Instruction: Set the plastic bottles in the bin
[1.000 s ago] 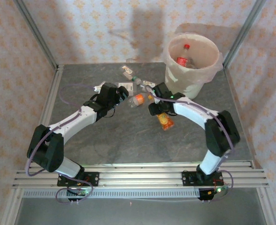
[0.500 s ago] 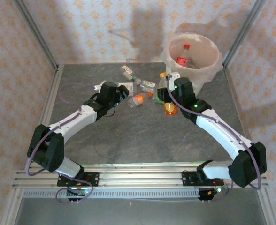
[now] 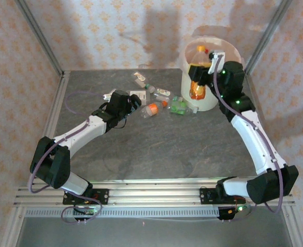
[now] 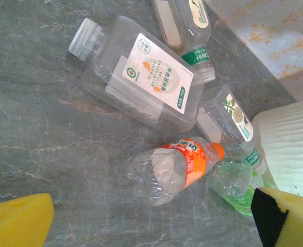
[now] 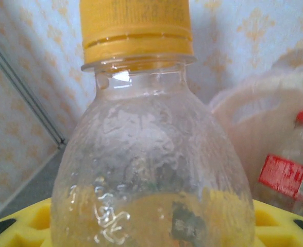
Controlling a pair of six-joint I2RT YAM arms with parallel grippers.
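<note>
Inspector: Grey stone-patterned table (image 3: 156, 149), enclosed by pale walls (image 3: 115, 31) printed with an orange motif. Report the bin position.

Operator: Bin (image 3: 212, 102): far right corner of the table. It is round and white, with a pinkish bag folded over the rim. In the right wrist view, one red-labelled bottle (image 5: 288, 172) stands inside it.

Inspector: Right gripper condition?

Operator: Right gripper (image 3: 205, 67): clamped on the yellow-capped bottle (image 3: 197, 77). Yellow pads (image 5: 22, 224) press against both sides of the bottle body. The bottle is upright, cap uppermost, and lifted clear of the table. In the top view it stands at the bin's near left rim. It is not over the opening.

Inspector: Left gripper condition?

Operator: Left gripper (image 3: 135, 103): jaws wide apart, nothing held. It sits low over the centre of the table, with the arm bent at the elbow. Its wrist view shows one yellow pad at each lower corner.

Inspector: Bottles on the table?

Operator: Orange-labelled bottle (image 4: 180, 164): on its side, crushed, just ahead of the left gripper and not touched. Flat clear bottle (image 4: 141, 82): white label, pale cap, lying just beyond it. Green bottle (image 4: 236, 185): beside the orange cap, near the bin wall. Two more small bottles lie scattered behind these, toward the far edge.
</note>
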